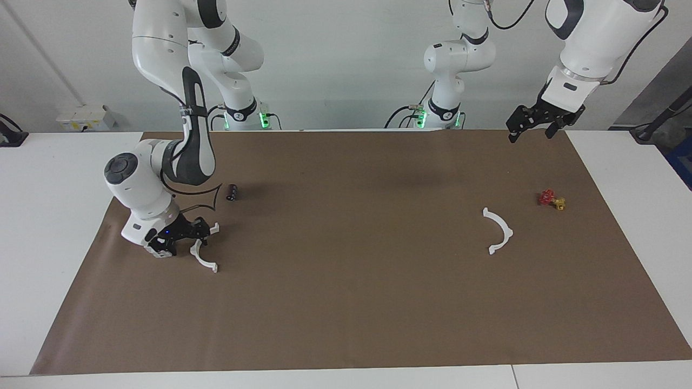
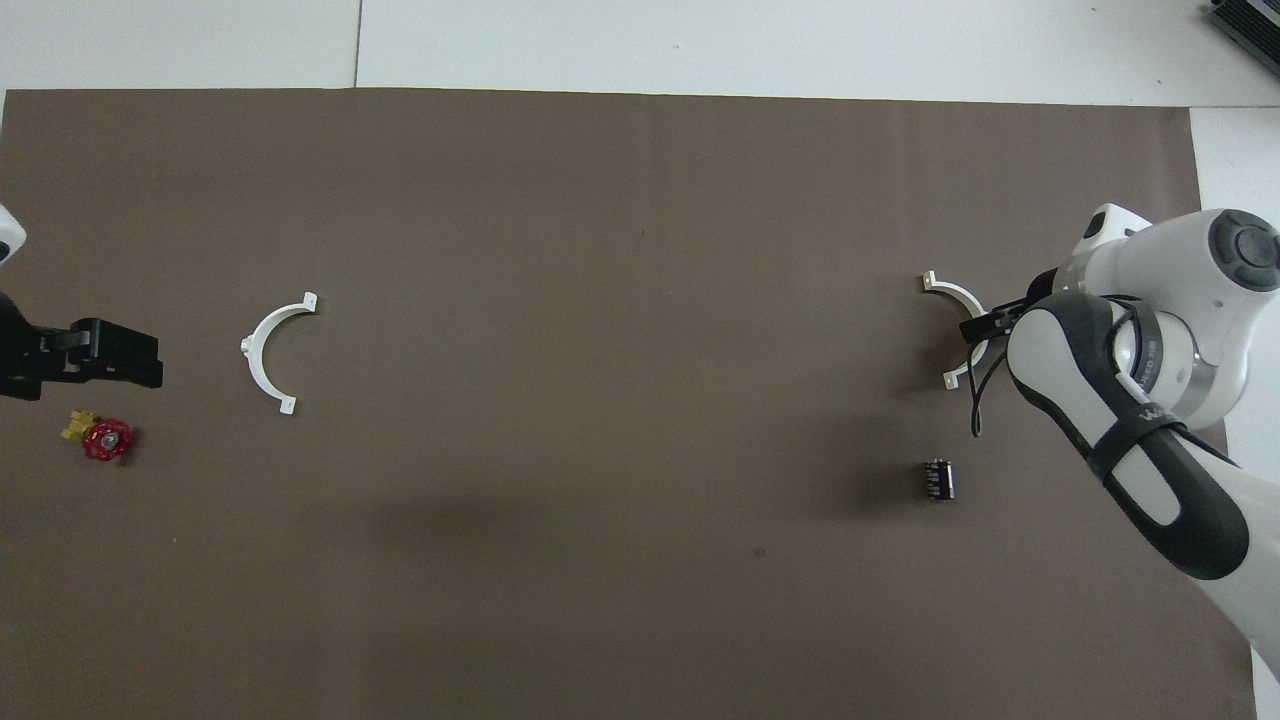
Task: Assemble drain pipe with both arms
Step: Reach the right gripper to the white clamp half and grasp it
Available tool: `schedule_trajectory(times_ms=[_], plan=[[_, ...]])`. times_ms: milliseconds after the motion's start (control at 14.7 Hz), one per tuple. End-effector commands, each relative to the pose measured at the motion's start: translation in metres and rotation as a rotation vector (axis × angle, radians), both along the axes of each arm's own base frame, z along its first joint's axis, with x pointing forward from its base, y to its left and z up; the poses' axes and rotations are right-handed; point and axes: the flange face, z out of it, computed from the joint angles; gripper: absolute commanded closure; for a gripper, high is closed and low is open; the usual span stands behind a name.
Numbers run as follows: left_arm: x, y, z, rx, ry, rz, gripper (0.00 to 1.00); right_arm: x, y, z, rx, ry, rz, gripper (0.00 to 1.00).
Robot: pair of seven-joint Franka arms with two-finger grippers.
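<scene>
The left gripper (image 1: 532, 127) hangs in the air over the brown mat's (image 1: 346, 302) left end, at the left arm's end, jaws spread and empty; this arm waits. A small black cylinder (image 1: 232, 192) lies at the mat's right and a red-and-yellow valve piece (image 1: 551, 200) at its left. Farther out, one white half-ring (image 1: 498, 230) lies alone near the valve. At the right arm's end, the right gripper (image 1: 186, 233) is low at the other white half-ring (image 1: 204, 259), touching its arc; I cannot tell if its jaws pinch it.
</scene>
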Motion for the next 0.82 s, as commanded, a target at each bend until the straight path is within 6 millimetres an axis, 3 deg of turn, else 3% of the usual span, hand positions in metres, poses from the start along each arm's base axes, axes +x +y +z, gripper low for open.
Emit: schedule_trajectory(times_ms=[0, 478, 546, 614, 683, 751], plan=[[-0.0035, -0.0022, 0.0020, -0.008, -0.011, -0.001, 0.00, -0.0021, 0.0004, -0.0018, 0.019, -0.013, 0.009, 0.30], [-0.0050, -0.0022, 0.0035, -0.008, -0.012, -0.001, 0.00, -0.0022, 0.0007, -0.0090, 0.039, -0.007, -0.016, 0.48], [-0.0050, -0.0022, 0.0035, -0.008, -0.012, -0.001, 0.00, -0.0022, 0.0007, -0.0090, 0.041, -0.007, -0.016, 0.56], [-0.0051, -0.0024, 0.0035, -0.010, -0.012, 0.000, 0.00, -0.0022, 0.0007, -0.0090, 0.041, -0.007, -0.016, 0.72], [-0.0050, -0.0022, 0.0035, -0.008, -0.012, -0.001, 0.00, -0.0022, 0.0007, -0.0090, 0.040, -0.007, -0.014, 1.00], [-0.0050, -0.0022, 0.0035, -0.008, -0.012, -0.001, 0.00, -0.0013, 0.0006, -0.0077, 0.040, -0.010, -0.016, 1.00]])
